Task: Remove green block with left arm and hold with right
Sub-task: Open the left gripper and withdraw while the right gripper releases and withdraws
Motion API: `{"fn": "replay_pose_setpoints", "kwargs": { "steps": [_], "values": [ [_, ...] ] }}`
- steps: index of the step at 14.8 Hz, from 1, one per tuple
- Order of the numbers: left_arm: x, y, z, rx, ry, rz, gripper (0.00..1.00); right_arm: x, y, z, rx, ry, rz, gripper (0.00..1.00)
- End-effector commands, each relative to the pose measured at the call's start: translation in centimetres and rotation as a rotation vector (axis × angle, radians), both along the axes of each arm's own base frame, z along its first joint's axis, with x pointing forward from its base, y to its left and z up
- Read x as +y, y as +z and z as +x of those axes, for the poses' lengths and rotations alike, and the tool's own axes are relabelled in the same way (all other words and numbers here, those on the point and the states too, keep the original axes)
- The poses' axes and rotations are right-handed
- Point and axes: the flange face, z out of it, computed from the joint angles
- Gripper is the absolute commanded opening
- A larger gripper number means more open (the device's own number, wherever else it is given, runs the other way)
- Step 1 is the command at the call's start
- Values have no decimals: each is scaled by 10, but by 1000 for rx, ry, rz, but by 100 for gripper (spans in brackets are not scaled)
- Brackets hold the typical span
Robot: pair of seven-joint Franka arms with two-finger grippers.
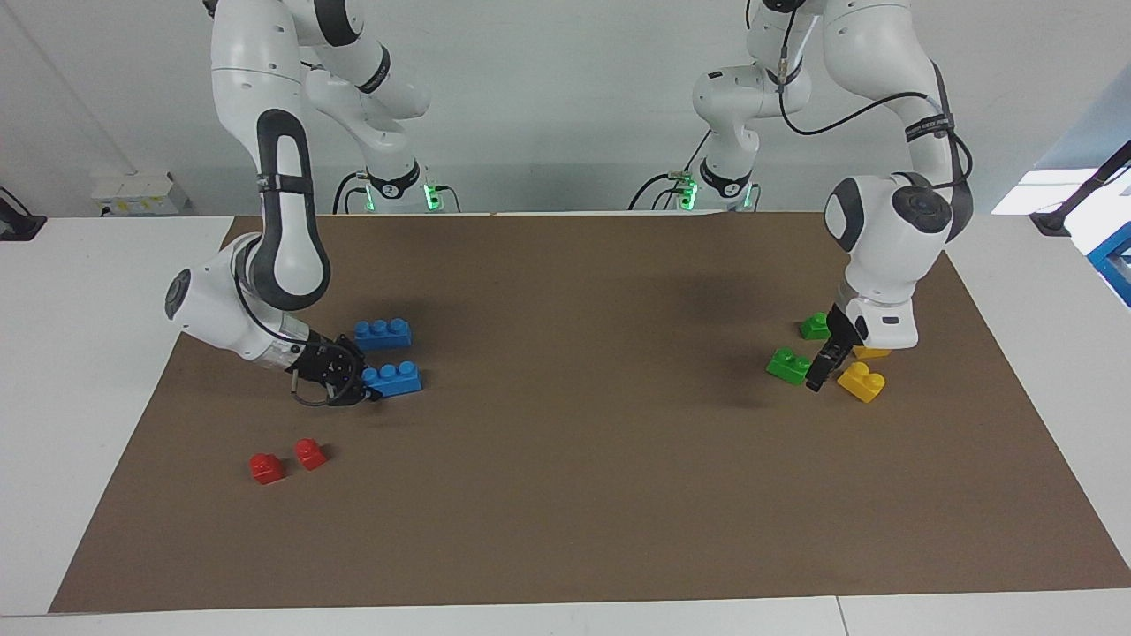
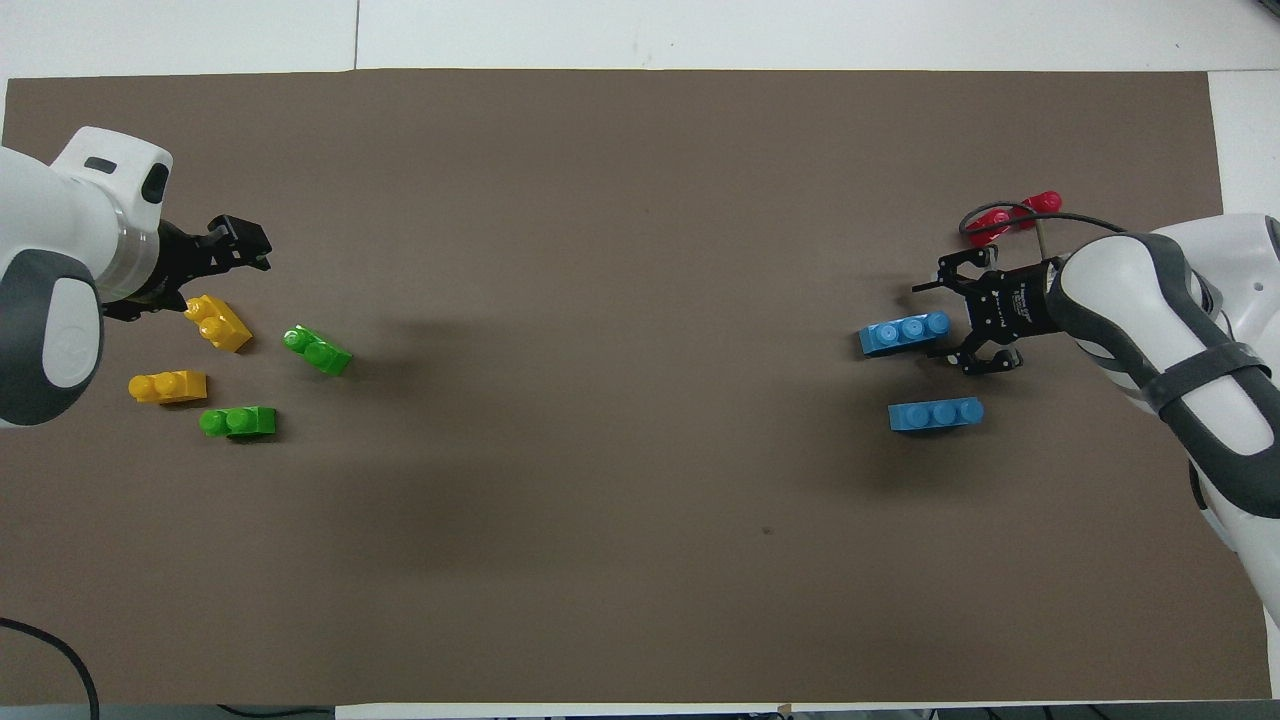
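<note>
Two green blocks lie at the left arm's end of the brown mat: one (image 1: 788, 365) (image 2: 317, 351) farther from the robots, one (image 1: 815, 327) (image 2: 238, 422) nearer. My left gripper (image 1: 822, 367) (image 2: 243, 245) hangs, pointing down, high over the mat, just beyond a yellow brick (image 1: 861, 382) (image 2: 218, 323); it holds nothing. My right gripper (image 1: 367, 386) (image 2: 940, 322) is low over the mat at the other end. It is open, with its jaws on either side of the end of a blue three-stud brick (image 1: 395, 378) (image 2: 903, 334).
A second yellow brick (image 1: 873, 352) (image 2: 168, 386) lies by the nearer green block. A second blue brick (image 1: 383, 333) (image 2: 936, 413) lies nearer the robots. Two small red bricks (image 1: 267, 467) (image 1: 310, 453) lie farther out.
</note>
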Motion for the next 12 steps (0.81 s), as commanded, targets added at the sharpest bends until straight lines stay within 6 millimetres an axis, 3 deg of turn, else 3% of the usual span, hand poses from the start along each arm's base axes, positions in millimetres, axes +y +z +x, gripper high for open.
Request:
{"fn": "replay_pose_setpoints", "kwargs": {
  "steps": [1,5,7,9,12],
  "values": [
    [5,44,-23,10,-142,24,100,15,32,-1,-5,7,0,95],
    [10,99,-53,25,-207,41,100,19,72,-7,-12,25,-9,97],
    [11,129,-58,56,-208,38,100,21,96,-12,-25,64,-25,100],
    [8,156,-61,78,-226,31,100,21,131,-16,-59,161,-107,100],
    [3,169,-68,98,-275,34,100,36,203,-22,-147,346,-221,100]
  ]
}}
